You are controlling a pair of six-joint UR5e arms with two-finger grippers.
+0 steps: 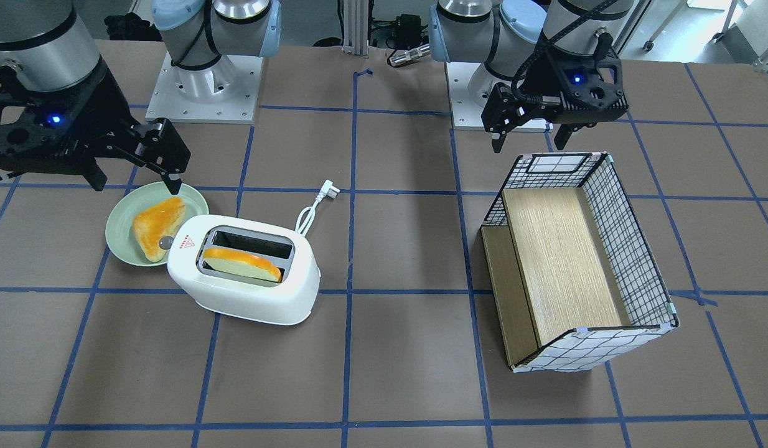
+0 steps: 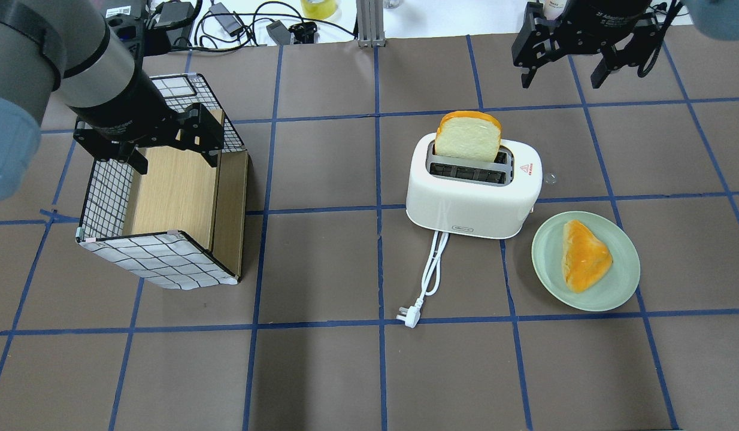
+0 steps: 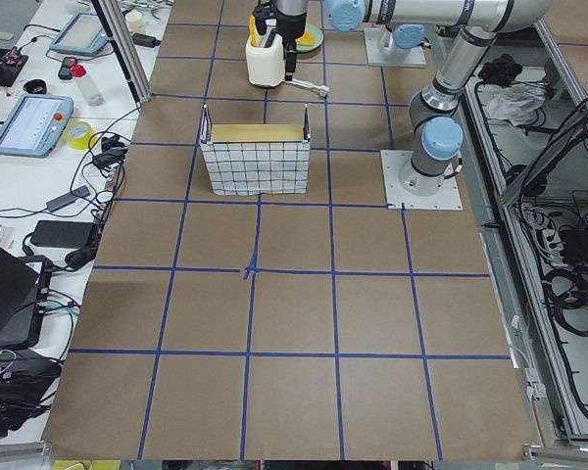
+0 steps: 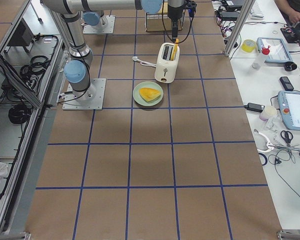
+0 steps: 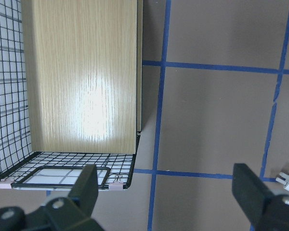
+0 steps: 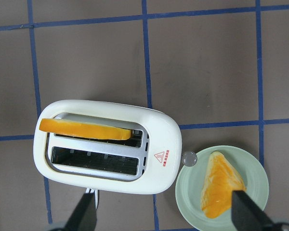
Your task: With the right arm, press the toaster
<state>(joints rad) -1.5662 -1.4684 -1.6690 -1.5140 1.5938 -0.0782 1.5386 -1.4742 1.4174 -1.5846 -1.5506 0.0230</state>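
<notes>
The white toaster stands right of the table's middle, with a bread slice upright in its far slot. It also shows in the front view and in the right wrist view. Its grey knob is on the end that faces the plate. Its cord and plug lie loose on the table. My right gripper is open and empty. It hangs high, beyond the toaster's knob end, touching nothing; it also shows from the front. My left gripper is open and empty over the basket.
A green plate with a bread piece sits beside the toaster's knob end. A wire-grid basket with a wooden insert lies on its side at the left. Blue tape lines cross the brown table.
</notes>
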